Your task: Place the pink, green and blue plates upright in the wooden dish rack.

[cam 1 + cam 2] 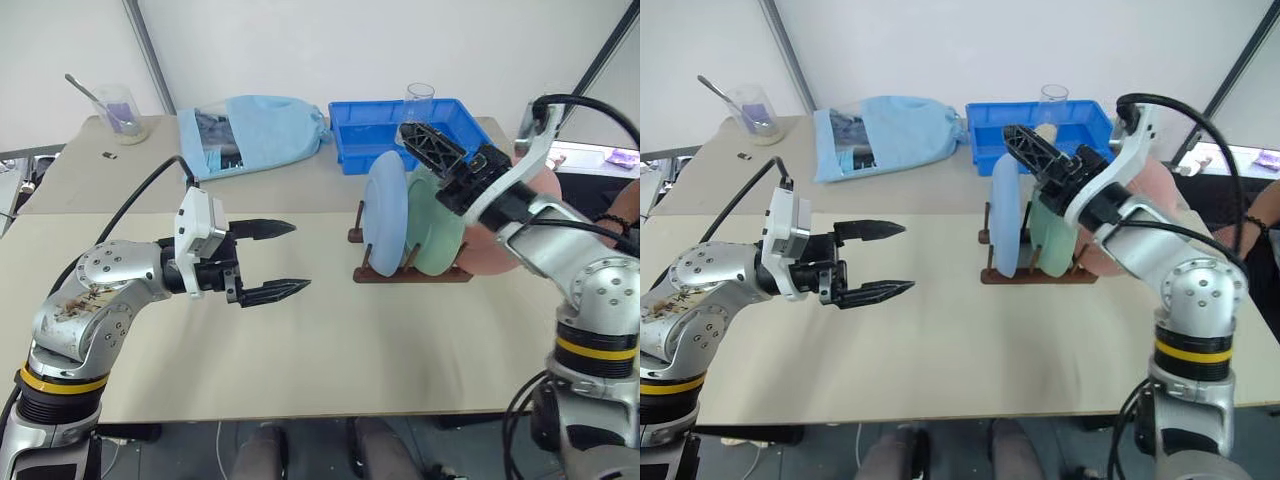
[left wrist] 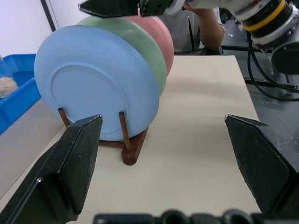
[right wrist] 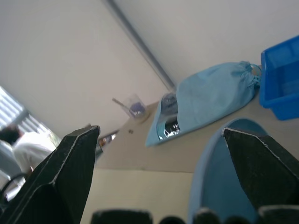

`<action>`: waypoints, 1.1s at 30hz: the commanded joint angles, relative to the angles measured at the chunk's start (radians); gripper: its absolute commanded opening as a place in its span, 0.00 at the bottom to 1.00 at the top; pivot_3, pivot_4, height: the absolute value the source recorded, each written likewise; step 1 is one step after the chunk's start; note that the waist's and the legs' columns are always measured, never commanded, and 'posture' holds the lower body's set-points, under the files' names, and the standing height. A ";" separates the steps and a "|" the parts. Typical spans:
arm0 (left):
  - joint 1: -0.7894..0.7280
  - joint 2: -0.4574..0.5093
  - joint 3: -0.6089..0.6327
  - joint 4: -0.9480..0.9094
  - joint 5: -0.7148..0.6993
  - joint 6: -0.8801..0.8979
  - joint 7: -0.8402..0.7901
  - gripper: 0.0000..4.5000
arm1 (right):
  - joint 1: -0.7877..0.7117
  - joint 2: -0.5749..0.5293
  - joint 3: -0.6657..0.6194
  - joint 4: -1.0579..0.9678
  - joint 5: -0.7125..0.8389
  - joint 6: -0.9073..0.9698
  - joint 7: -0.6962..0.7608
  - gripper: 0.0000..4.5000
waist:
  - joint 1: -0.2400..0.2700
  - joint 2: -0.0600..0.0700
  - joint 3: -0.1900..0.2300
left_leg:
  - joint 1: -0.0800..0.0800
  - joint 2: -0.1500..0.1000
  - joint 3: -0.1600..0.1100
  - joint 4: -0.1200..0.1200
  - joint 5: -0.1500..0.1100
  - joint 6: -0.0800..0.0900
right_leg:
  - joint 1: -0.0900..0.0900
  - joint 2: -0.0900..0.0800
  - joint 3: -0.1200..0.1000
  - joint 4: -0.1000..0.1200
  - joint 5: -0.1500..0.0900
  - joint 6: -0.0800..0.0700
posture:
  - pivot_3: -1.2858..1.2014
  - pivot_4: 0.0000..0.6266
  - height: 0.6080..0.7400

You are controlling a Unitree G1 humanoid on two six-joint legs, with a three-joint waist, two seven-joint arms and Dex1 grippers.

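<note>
All three plates stand upright in the wooden dish rack, which sits on the table at about two o'clock from the middle of the head view. The blue plate is the nearest the table's middle, the green plate is next behind it, and the pink plate is at the far end toward three o'clock, partly hidden by the right arm. In the left wrist view they overlap like a fan, each leaning a little on the pegs.

The right gripper hangs over the top edges of the plates, its jaws spread and empty; the right wrist view looks past two wide-apart fingers with only the blue rim below. The left gripper waits at nine o'clock from the rack, well apart, pointing toward it with jaws released and nothing between them.

Judged from this, the placing looks done and the step in hand is to clear away. The right arm would do best to lift straight up and off toward three o'clock, keeping its fingers clear of the rims, since a nudge could tip a plate out of its slot.

Behind the rack at twelve o'clock are a blue tray and a glass beaker, with a pale blue cloth bag at ten o'clock.
</note>
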 commanded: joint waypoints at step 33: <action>0.067 -0.006 -0.013 -0.086 0.046 -0.045 0.024 1.00 | 0.158 -0.527 0.062 0.352 -1.119 -0.348 1.076 0.01 | 0.001 0.000 0.000 | 0.001 0.000 0.008 0.003 0.000 0.000 | -0.004 -0.001 0.004 0.002 0.003 0.001 | 0.52 0.24 1.00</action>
